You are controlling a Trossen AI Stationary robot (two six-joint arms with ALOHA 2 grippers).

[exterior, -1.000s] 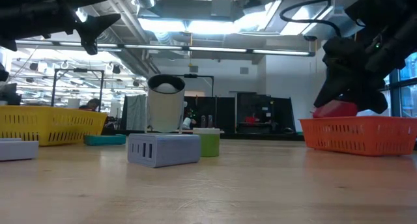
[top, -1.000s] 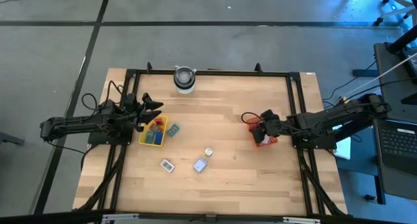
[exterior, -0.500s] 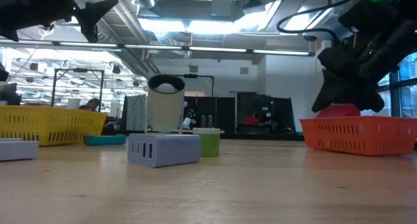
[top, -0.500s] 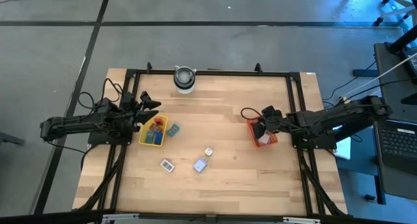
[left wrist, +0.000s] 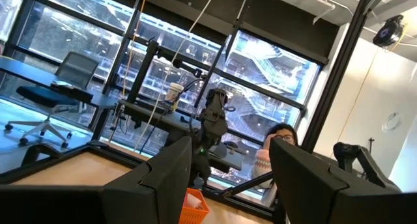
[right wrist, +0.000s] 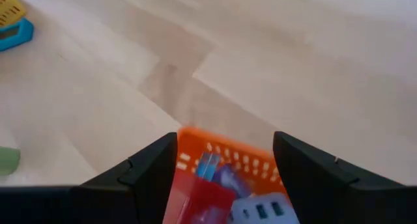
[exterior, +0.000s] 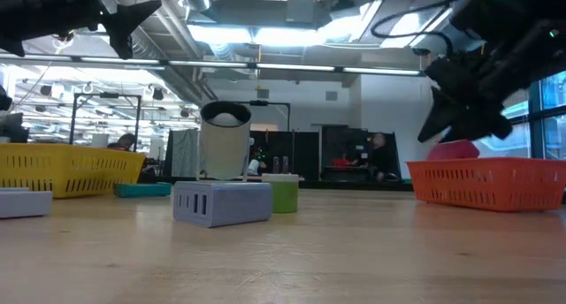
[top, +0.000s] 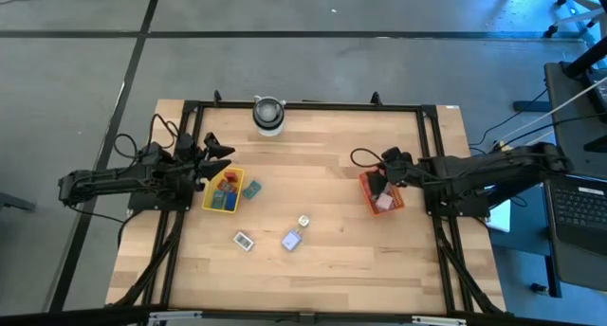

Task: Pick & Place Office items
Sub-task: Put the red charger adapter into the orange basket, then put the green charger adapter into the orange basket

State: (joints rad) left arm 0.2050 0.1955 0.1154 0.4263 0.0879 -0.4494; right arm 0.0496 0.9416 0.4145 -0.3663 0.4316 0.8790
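Our right gripper (top: 379, 181) hangs over the orange-red tray (top: 366, 195), its fingers (right wrist: 151, 178) spread wide and holding nothing; directly below and between them in the wrist view lie a red piece (right wrist: 199, 199), a lavender piece (right wrist: 229, 182) and a white block (right wrist: 260, 208), already inside that tray. Our left gripper (top: 220, 153) waits high above the far edge of the yellow tray (top: 206, 199), its fingers (left wrist: 166, 178) also parted and empty, with several blue, red and green pieces (top: 226, 190) sitting in the tray below them. We judge the sorting to be well along but unfinished: both trays hold items, while four remain loose on the tabletop (top: 322, 136), well away from either set of fingers: a teal piece (top: 251, 189) just beside the yellow tray, a white piece (top: 245, 240), a lavender block (top: 292, 239) and a small green-and-white piece (top: 303, 221). The grey-white cylinder (top: 268, 115) stands apart at the far edge. We can read no brand, label or writing on any item. A person (left wrist: 277, 149) sits in the room beyond.
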